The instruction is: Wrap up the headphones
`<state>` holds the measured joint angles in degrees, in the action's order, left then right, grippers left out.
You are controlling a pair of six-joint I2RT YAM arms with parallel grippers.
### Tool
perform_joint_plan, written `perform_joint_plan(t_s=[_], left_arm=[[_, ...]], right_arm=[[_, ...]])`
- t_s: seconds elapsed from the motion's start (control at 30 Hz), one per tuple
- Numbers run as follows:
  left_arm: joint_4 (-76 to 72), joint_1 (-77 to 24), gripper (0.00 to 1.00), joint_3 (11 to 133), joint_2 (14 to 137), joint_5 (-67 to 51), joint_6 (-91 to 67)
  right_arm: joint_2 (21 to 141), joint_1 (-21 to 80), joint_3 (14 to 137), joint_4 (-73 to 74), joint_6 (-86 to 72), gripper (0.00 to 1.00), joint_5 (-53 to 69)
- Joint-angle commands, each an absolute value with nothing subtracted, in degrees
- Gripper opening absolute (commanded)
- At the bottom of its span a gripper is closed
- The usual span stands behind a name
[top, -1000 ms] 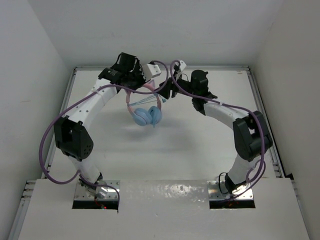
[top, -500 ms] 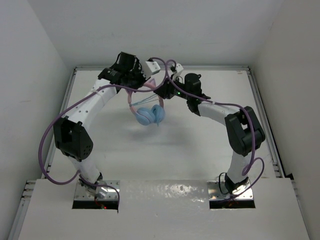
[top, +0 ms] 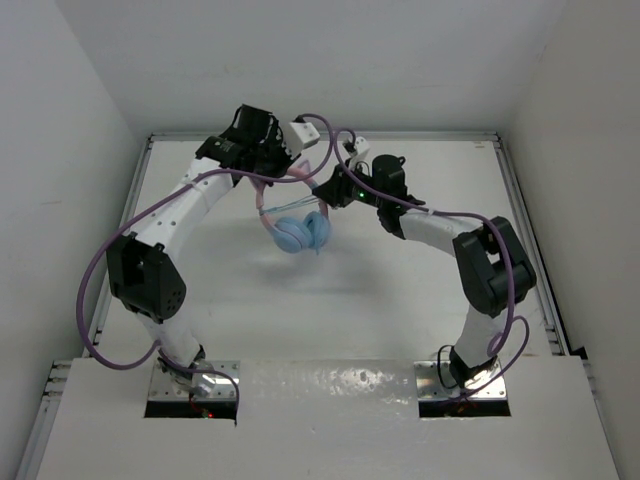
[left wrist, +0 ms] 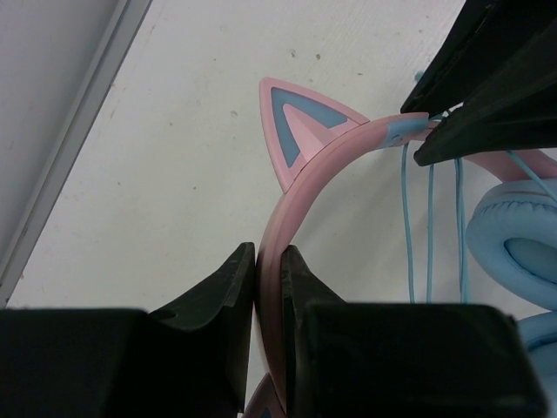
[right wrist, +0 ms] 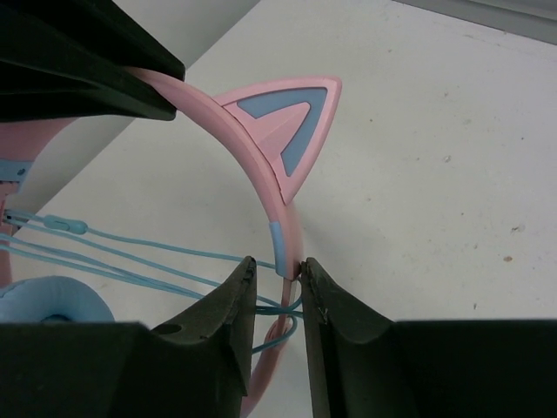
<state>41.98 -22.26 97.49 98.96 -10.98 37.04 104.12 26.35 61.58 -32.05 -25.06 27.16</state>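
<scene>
The headphones (top: 299, 233) hang above the table, light blue ear cups (left wrist: 513, 248) low, pink cat-ear headband (left wrist: 318, 152) on top. My left gripper (left wrist: 269, 263) is shut on the headband beside one ear point; from above it (top: 287, 172) sits at the band's left side. My right gripper (right wrist: 277, 272) straddles the band's other side below the second ear point (right wrist: 291, 122). One of its fingers touches the band, and a narrow gap remains at the other. Loops of the thin blue cord (right wrist: 130, 239) run between those jaws.
The white table (top: 400, 290) lies inside a raised metal rim (top: 135, 215) with white walls around. Thick purple cables (top: 110, 270) loop off both arms. My right gripper's fingers (left wrist: 487, 87) crowd the top right of the left wrist view.
My right gripper has moved down onto the headband's right side and its jaws have narrowed around the band and cord. The headphones have swung slightly; the left grip is unchanged.
</scene>
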Motion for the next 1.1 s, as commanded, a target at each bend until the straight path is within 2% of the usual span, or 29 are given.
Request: perform_joint_plan(t_s=[0.0, 0.03, 0.2, 0.37, 0.5, 0.63, 1.07], left_arm=[[36.5, -22.7, 0.0, 100.9, 94.5, -11.6, 35.0], [36.6, -22.7, 0.0, 100.9, 94.5, -11.8, 35.0], [36.9, -22.7, 0.0, 100.5, 94.5, -13.4, 33.3], [34.8, -21.2, 0.0, 98.2, 93.9, -13.6, 27.9], [31.7, -20.3, 0.0, 96.7, 93.6, -11.5, 22.9], [30.9, -20.3, 0.0, 95.9, 93.9, -11.9, 21.6], [27.1, -20.5, 0.0, 95.5, 95.2, -6.0, 17.8]], right_arm=[[100.7, 26.8, 60.9, -32.9, -25.4, 0.27, 29.9], [100.6, 26.8, 61.0, -33.0, -25.5, 0.34, 29.9], [99.8, 26.8, 64.6, -31.7, -25.3, 0.43, 29.8], [96.3, 26.8, 68.7, -26.3, -24.4, 0.58, 29.4], [91.9, 26.9, 67.5, -21.8, -23.6, 0.62, 26.4], [87.5, 26.8, 65.7, -13.2, -22.4, 0.61, 15.9], [89.7, 29.3, 69.4, -0.2, -26.3, 0.75, 9.0]])
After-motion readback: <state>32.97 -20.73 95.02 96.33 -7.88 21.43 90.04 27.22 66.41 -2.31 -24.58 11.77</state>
